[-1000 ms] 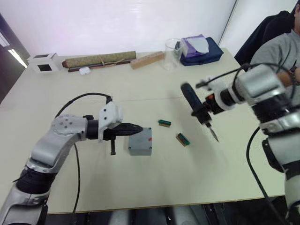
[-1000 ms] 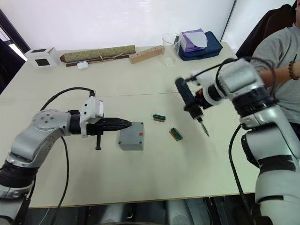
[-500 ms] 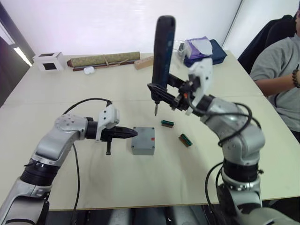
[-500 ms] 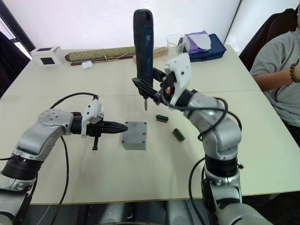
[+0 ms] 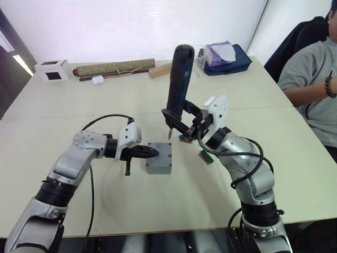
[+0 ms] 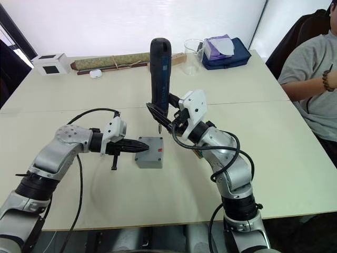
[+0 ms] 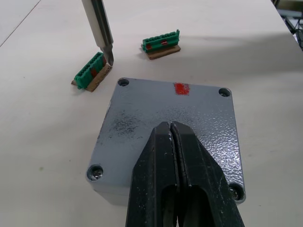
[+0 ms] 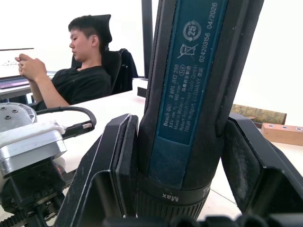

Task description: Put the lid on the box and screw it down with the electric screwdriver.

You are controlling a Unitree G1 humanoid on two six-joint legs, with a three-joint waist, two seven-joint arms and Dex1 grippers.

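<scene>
**Left eye view: screwdriver upright above the lidded box**

Left eye view: the box [image 5: 158, 158] sits on the pale table [image 5: 158, 205] with the lid [image 5: 159, 153] already on it, a small red mark on top. The left gripper [image 5: 151, 152], fingers pressed together with nothing between them, lies level with its tip over the middle of the lid. The right gripper [image 5: 176, 120] clamps the electric screwdriver [image 5: 178, 84] near its lower end; the tool stands nearly upright, bit down, just beyond the far side of the box. Two green connector blocks [image 5: 206, 156] lie close beside the box, past the screwdriver.

Right eye view: a rolled olive bundle [image 6: 110, 61] and a white cube [image 6: 49, 63] lie well beyond the box at the table's far edge. A seated person [image 6: 310, 68] is off the table's corner.

Left wrist view: the closed fingers [image 7: 182, 184] lie over the lid, whose corner screw holes are visible. The metal bit [image 7: 98, 26] points down just past the lid's far corner, its tip beside one green block.

Right wrist view: black fingers [image 8: 116, 161] press both sides of the screwdriver's blue-labelled barrel. Another person [image 8: 75, 71] sits in the background.
</scene>
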